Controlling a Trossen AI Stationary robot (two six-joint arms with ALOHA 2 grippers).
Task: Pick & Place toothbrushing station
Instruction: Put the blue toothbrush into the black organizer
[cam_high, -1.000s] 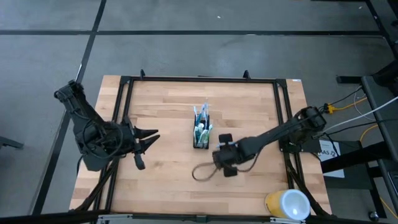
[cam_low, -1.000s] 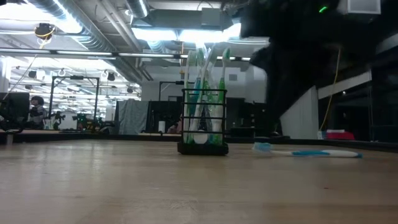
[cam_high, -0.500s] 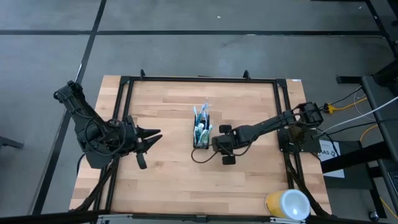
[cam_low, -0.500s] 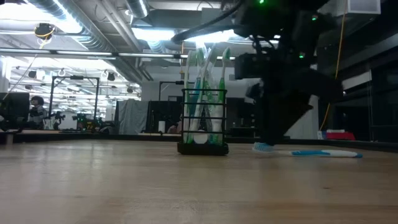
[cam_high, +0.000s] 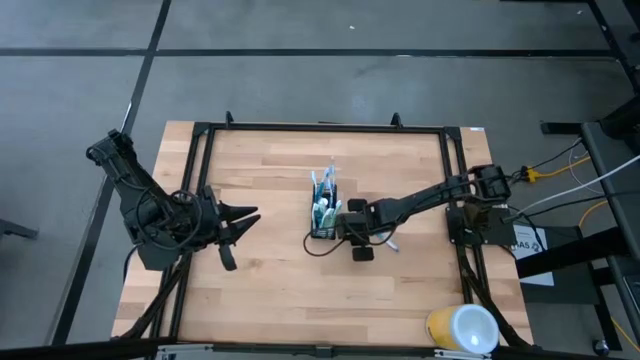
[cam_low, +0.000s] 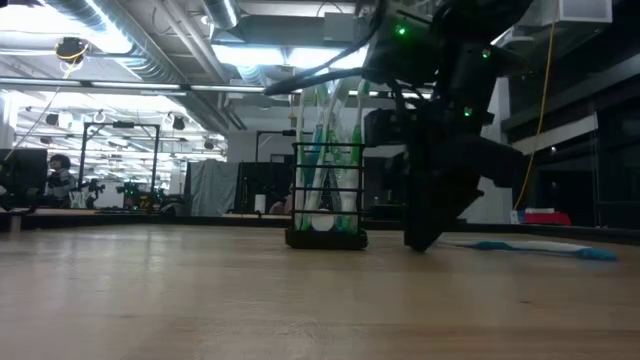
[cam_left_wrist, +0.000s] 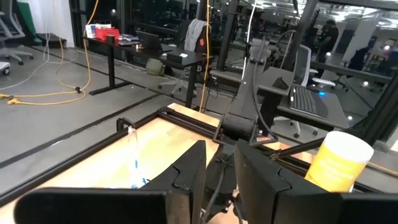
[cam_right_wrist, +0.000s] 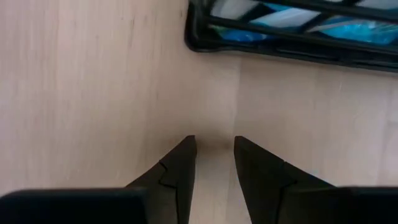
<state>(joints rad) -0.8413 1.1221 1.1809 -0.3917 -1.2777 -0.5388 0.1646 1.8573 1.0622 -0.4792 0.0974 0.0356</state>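
High view: my right gripper (cam_high: 345, 232), fingers slightly spread and empty, sits just right of the upright toothbrushing station (cam_high: 323, 217), mid-frame.

Two dark, near-black jointed robot arms, matte finish. Left arm (cam_high: 140, 205): bulky rounded joint housings, black cable loops along the links, tapered two-finger left gripper (cam_high: 240, 222) with pointed black fingers. Right arm (cam_high: 430, 200): slimmer long link, blocky wrist, thin black cable loop, small green indicator light (cam_low: 401, 31), wedge-shaped black fingers (cam_right_wrist: 180, 171) with angular edges.
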